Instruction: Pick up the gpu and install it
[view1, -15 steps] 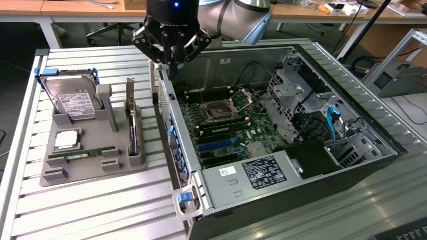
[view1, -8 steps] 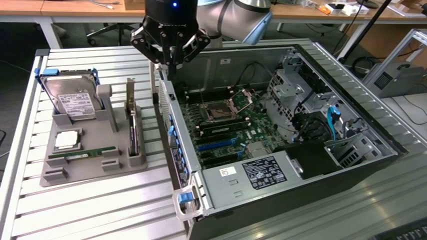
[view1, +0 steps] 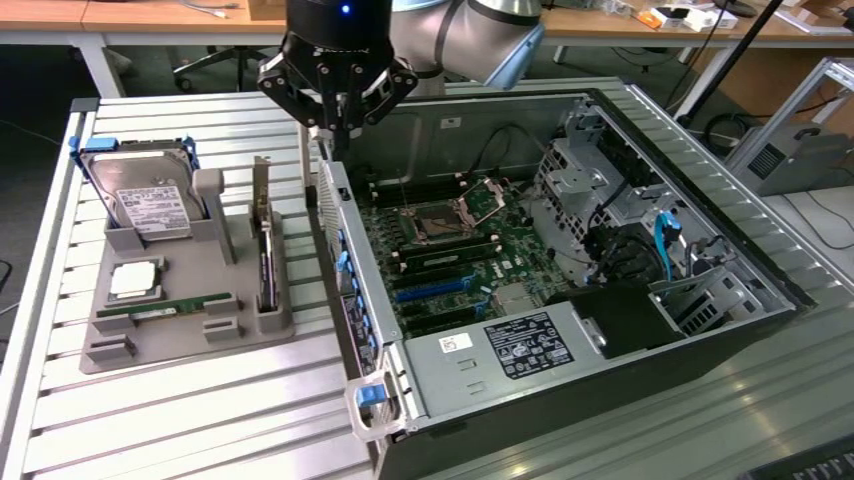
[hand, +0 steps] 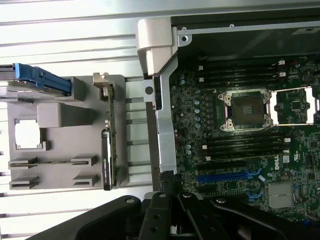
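The gpu (view1: 263, 238) stands on its edge in a slot of the grey holder (view1: 187, 335), a thin card with a silver bracket at its far end. In the wrist view the gpu (hand: 111, 135) shows as a narrow green and dark strip in the same holder (hand: 60, 115). My gripper (view1: 332, 135) hangs above the left side wall of the open computer case (view1: 358, 300), to the exterior view's right of the card. It is shut and holds nothing. Its fingertips (hand: 169, 181) are pressed together over the case wall.
The holder also carries a hard drive (view1: 147, 195), a square processor (view1: 134, 280) and a RAM stick (view1: 163, 308). Inside the case lies the motherboard (view1: 441, 250) with a blue slot (hand: 225, 176), a processor socket (hand: 246, 109) and drive cages (view1: 627, 230). A slatted metal table (view1: 187, 420) lies underneath.
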